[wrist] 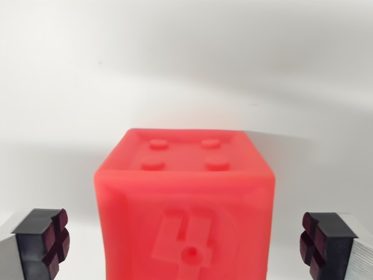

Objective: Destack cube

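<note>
1. The jaws stand wide apart, one finger at each lower corner of the wrist view, and they grip nothing; the gripper [185,248] straddles the cube with clear space on both sides.
2. The finger on the wrist view's left [42,244] shows a grey metal body with a black tip and a dark maroon pad cut by cross-shaped grooves.
3. The finger on the wrist view's right [326,245] has the same build, with its grooved maroon pad turned inward toward the cube.
4. The red cube [185,204] sits between the two fingers, centred in the lower half of the view, and neither pad touches it.
5. The top face of the cube carries four round raised studs in a two-by-two square inside a shallow raised border.
6. The face turned to the camera bears a raised figure within a faint circular ring, with a small round hole near its lower middle; the bottom of this face is cut off by the edge of the view.
7. What the cube rests on cannot be told, since its base lies out of view.
8. Behind the cube stretches a plain white tabletop [186,76], lit unevenly, with a soft grey shadow band across the upper right.
</note>
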### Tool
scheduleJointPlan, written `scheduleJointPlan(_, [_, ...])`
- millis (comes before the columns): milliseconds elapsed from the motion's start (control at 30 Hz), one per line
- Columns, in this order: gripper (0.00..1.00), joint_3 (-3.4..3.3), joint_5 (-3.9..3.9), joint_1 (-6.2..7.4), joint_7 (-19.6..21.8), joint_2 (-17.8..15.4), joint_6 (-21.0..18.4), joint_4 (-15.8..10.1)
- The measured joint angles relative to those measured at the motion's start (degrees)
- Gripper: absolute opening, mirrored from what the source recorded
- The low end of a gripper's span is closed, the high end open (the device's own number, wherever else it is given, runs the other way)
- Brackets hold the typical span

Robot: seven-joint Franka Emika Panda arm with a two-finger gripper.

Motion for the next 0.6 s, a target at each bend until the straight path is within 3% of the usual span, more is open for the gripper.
scheduleJointPlan(200, [1.0,0.43,0.26,-0.37,-0.16,-3.21,-2.45,-0.75])
scheduleJointPlan(600, [1.0,0.92,1.6,-0.56,-1.1,-11.07,-9.04,-1.87])
